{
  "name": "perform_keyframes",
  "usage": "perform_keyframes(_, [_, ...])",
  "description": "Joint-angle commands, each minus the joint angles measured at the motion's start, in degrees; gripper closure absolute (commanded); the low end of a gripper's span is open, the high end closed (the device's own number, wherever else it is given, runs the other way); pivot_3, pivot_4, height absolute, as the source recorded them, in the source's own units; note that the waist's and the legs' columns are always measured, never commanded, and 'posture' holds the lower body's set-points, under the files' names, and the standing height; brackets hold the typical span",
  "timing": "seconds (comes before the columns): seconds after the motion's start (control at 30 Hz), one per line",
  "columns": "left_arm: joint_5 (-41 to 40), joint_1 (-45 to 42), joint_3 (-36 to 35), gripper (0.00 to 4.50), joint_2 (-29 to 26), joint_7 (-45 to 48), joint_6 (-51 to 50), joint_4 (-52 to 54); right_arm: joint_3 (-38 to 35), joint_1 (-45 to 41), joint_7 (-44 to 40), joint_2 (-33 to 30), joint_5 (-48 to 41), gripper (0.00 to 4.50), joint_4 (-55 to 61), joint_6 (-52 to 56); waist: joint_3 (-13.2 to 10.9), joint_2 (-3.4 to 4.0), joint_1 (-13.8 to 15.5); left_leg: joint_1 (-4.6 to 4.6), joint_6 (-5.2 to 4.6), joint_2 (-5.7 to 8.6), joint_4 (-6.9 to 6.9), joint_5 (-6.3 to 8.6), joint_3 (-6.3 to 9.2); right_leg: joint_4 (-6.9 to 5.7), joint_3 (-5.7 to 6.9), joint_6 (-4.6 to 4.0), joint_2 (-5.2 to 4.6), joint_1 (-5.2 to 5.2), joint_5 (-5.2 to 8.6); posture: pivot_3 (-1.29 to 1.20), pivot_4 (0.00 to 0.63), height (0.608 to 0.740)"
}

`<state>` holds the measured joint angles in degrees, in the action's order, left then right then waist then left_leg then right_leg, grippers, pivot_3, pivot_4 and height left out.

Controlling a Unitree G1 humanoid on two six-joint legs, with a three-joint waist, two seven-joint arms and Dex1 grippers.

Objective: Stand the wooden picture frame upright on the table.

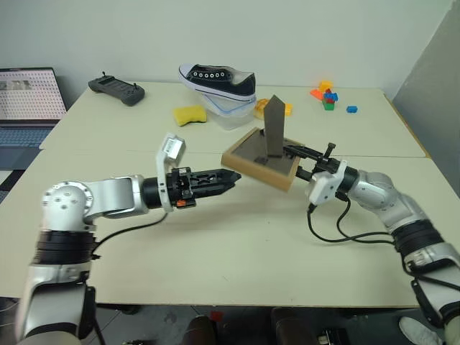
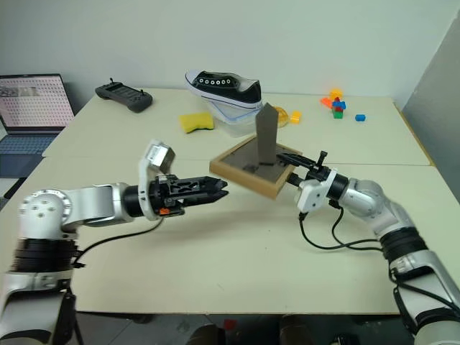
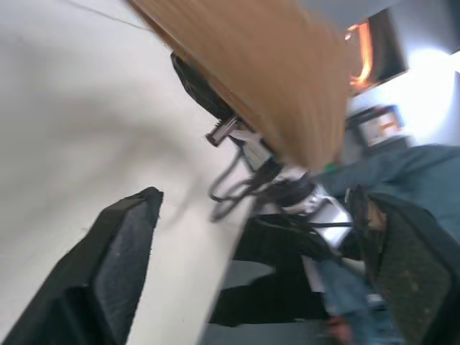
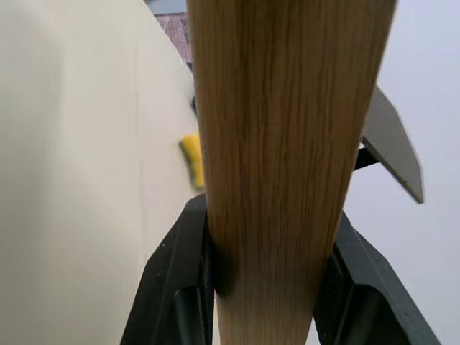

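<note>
The wooden picture frame [image 1: 253, 152] hangs tilted well above the table [image 1: 237, 251], near its middle. Its dark back board faces up and the fold-out stand [image 1: 274, 126] sticks up from it. My right gripper [image 1: 293, 162] is shut on the frame's right edge; in the right wrist view the light wood [image 4: 287, 108] sits clamped between both fingers [image 4: 180, 273]. My left gripper [image 1: 231, 175] points at the frame's left corner, right beside it. In the left wrist view its fingers [image 3: 122, 251] stand wide apart with nothing between them, and the frame's edge [image 3: 273, 79] lies beyond them.
A black-and-white shoe [image 1: 219, 80] rests on a clear container at the back. A yellow sponge [image 1: 190, 115] and a black controller [image 1: 116, 90] lie to its left. A laptop [image 1: 29, 100] is at the far left, and toy blocks [image 1: 328, 95] at the back right.
</note>
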<state>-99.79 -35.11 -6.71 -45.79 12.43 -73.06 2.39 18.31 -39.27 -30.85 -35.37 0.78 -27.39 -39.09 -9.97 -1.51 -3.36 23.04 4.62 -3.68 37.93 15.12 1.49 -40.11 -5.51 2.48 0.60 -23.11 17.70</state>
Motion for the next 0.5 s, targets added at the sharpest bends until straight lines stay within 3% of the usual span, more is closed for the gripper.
perform_keyframes(0.03, [18.34, 3.7, -1.35, 0.0, -3.75, 4.04, 8.46, 11.6, -5.03, 1.33, -11.94, 2.99, -23.93, 3.21, 11.96, 30.04, -0.01, 0.06, 0.09, -0.01, 0.0, -0.01, 0.0, 0.0, 0.03, -0.01, -0.01, 0.0, 0.0, 0.0, 0.0, 0.0, 0.15, 0.74])
perform_keyframes(0.17, [32.86, 8.23, 0.16, 0.0, -3.37, 5.8, 17.82, 19.24, -9.23, 1.46, -13.15, 7.03, -39.49, 3.21, 17.19, 56.63, -0.01, 0.06, 0.35, 0.0, 0.0, 0.01, 0.01, 0.0, -0.05, -0.01, 0.02, 0.0, 0.02, -0.01, 0.0, 0.0, 0.15, 0.74])
perform_keyframes(0.23, [37.31, 10.77, 0.18, 0.0, -2.22, 7.5, 21.45, 21.98, -10.0, 1.05, -14.29, 8.6, -41.36, 3.21, 16.41, 63.75, -0.01, 0.06, 0.59, 0.02, 0.0, 0.02, 0.0, 0.0, -0.1, 0.02, 0.01, -0.01, 0.04, -0.01, 0.01, 0.0, 0.15, 0.74])
perform_keyframes(0.37, [44.13, 14.93, 0.66, 0.0, -1.63, 11.99, 25.89, 23.74, -11.18, 0.38, -16.45, 11.44, -40.85, 3.21, 11.88, 69.42, -0.02, 0.06, 0.94, 0.05, -0.07, 0.06, -0.01, 0.04, -0.16, 0.08, -0.01, -0.01, 0.07, -0.05, 0.01, 0.0, 0.15, 0.74])
perform_keyframes(0.5, [47.42, 18.03, 0.64, 0.0, -0.58, 14.15, 27.26, 23.74, -10.53, 0.8, -18.92, 13.63, -36.01, 3.21, 6.82, 66.5, -0.02, 0.06, 1.01, 0.04, -0.27, 0.06, -0.01, 0.16, -0.19, 0.11, -0.03, 0.0, 0.1, -0.05, 0.0, 0.0, 0.15, 0.74])
